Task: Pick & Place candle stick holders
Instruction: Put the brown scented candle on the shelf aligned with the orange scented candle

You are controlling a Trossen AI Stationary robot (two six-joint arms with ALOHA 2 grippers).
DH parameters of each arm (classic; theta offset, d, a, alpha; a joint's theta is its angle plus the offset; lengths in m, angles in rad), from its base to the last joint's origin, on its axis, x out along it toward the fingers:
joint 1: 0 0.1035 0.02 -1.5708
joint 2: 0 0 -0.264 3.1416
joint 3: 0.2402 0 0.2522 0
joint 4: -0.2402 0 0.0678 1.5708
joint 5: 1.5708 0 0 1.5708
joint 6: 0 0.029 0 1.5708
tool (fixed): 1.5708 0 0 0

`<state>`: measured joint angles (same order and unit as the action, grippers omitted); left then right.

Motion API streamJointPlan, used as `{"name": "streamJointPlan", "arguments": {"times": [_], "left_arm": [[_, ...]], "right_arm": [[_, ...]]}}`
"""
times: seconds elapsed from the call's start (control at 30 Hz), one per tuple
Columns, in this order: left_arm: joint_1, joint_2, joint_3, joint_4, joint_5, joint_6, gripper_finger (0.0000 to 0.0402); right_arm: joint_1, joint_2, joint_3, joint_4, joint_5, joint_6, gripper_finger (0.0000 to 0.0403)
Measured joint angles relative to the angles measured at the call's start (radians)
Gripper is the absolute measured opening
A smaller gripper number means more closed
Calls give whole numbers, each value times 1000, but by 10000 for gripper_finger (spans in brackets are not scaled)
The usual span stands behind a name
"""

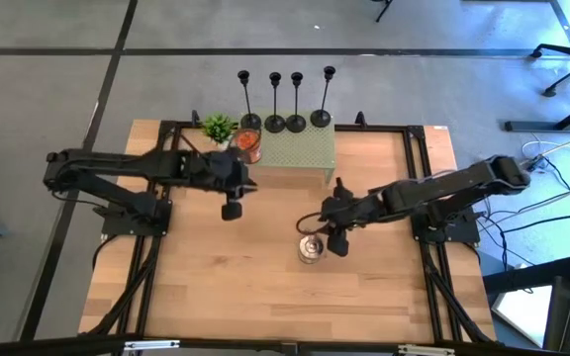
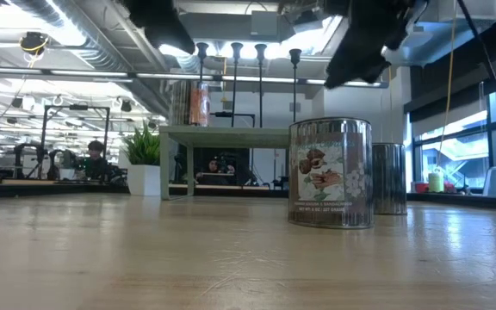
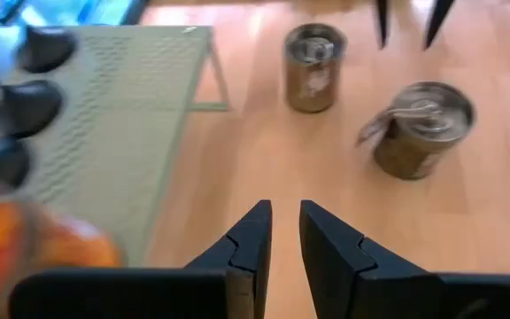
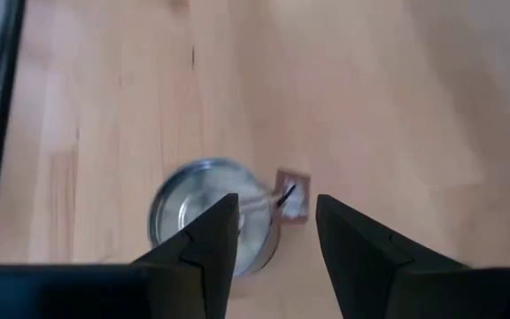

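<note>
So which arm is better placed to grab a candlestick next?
Probably the left. Its tool hangs just in front of the green shelf where the four candle stick holders stand in a row. The right tool is farther off, open above a silver jar.

Open-plan lab/office: exposed ceiling ducts [image 2: 67,34], desks with monitors [image 2: 24,164] behind the wooden table [image 2: 231,258].

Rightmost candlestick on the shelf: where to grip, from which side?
Grip the rightmost candlestick mid-stem, coming level from the table side with jaws straddling the stem. It stands upright, and the stem is thin and bare between disc base and cup. Probably the right gripper: neighbours crowd its left.
</note>
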<state>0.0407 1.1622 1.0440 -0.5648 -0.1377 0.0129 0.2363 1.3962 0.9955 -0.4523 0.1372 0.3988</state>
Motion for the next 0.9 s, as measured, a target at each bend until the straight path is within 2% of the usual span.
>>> {"name": "streamJointPlan", "arguments": {"times": [0.23,0.37,0.57,0.67,0.9], "left_arm": [[-96,0,-139,160,1,-60,58],[-141,0,-179,173,0,-118,58],[-189,1,-203,203,-1,-133,58],[-200,0,-203,206,-2,-132,58],[-204,0,-203,211,-3,-132,58]], "right_arm": [[1,121,0,1,-37,14,158],[1,187,0,1,-61,40,158],[-1,218,4,35,-59,115,153],[-1,220,4,51,-71,115,129],[-1,220,3,64,-87,118,38]]}}
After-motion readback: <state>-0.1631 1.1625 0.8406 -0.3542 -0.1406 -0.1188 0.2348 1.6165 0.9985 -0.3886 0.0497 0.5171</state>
